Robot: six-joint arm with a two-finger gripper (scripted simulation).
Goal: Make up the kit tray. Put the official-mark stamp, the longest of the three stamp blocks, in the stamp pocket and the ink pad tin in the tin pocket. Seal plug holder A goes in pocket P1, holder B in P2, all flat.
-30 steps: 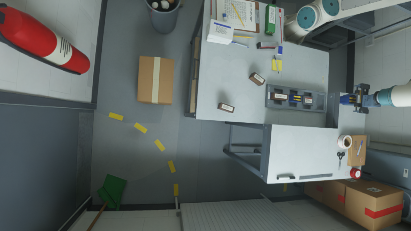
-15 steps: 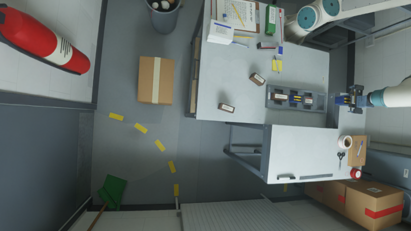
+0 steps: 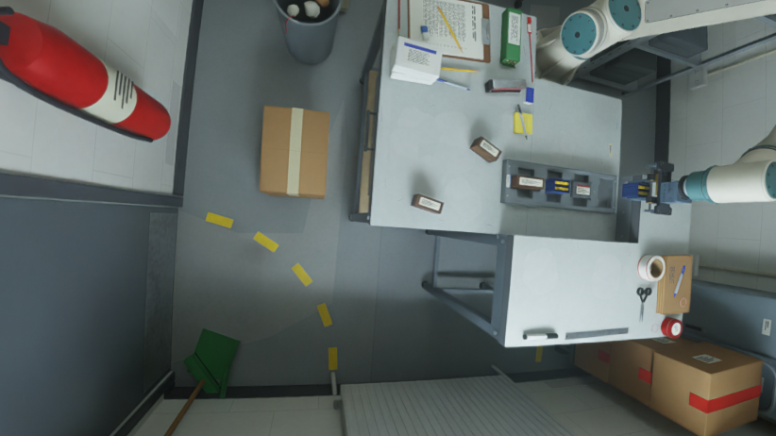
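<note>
The kit tray (image 3: 559, 185) is a grey tray with a row of pockets on the white table. One end pocket holds a brown stamp block (image 3: 527, 182), the pocket beside it a blue holder with yellow stripes (image 3: 558, 186), and another a dark tin with a white label (image 3: 582, 190). The pocket nearest the arm is empty. My gripper (image 3: 640, 190) stands just off that end of the tray, closed on a second blue holder (image 3: 635, 190). Two more brown stamp blocks (image 3: 485, 149) (image 3: 427, 204) lie loose on the table, away from the tray.
A second white table (image 3: 591, 290) adjoins below, carrying a tape roll (image 3: 652, 268), scissors and a small box. A clipboard (image 3: 453, 27), a card stack, pens and a green box lie along the far edge. Cardboard boxes stand on the floor.
</note>
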